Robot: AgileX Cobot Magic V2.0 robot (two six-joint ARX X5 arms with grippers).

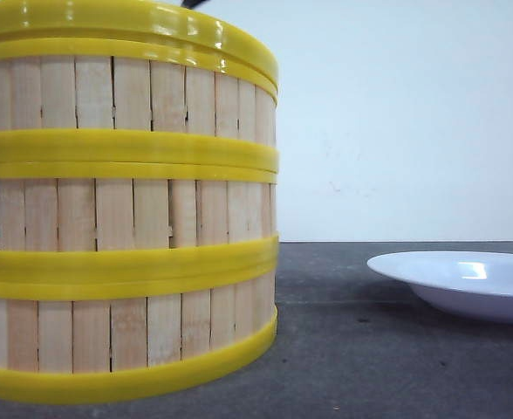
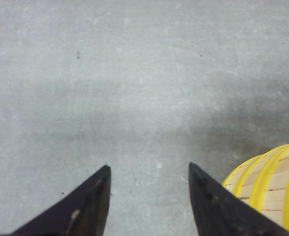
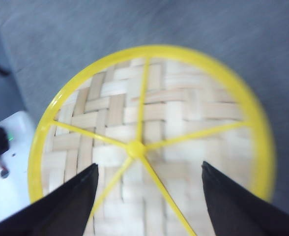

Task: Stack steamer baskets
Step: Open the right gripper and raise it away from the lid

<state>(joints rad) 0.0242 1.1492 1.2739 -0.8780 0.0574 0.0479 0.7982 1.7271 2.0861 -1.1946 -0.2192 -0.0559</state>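
Note:
Three steamer baskets stand stacked one on another at the left of the front view: bottom (image 1: 126, 332), middle (image 1: 126, 209), top (image 1: 126, 92). A yellow-rimmed lid (image 1: 126, 22) caps the stack. My right gripper (image 3: 149, 164) hangs open above that woven lid (image 3: 184, 113), one finger on each side of the yellow hub (image 3: 136, 147), with nothing held. My left gripper (image 2: 149, 166) is open over bare table. The side of the stack (image 2: 272, 182) shows just beyond one of its fingers (image 2: 213, 201). Neither gripper shows clearly in the front view.
A white plate (image 1: 466, 279) sits on the grey table (image 1: 387, 367) to the right of the stack. A white device with a green light (image 3: 7, 182) lies beside the stack in the right wrist view. A pale wall stands behind.

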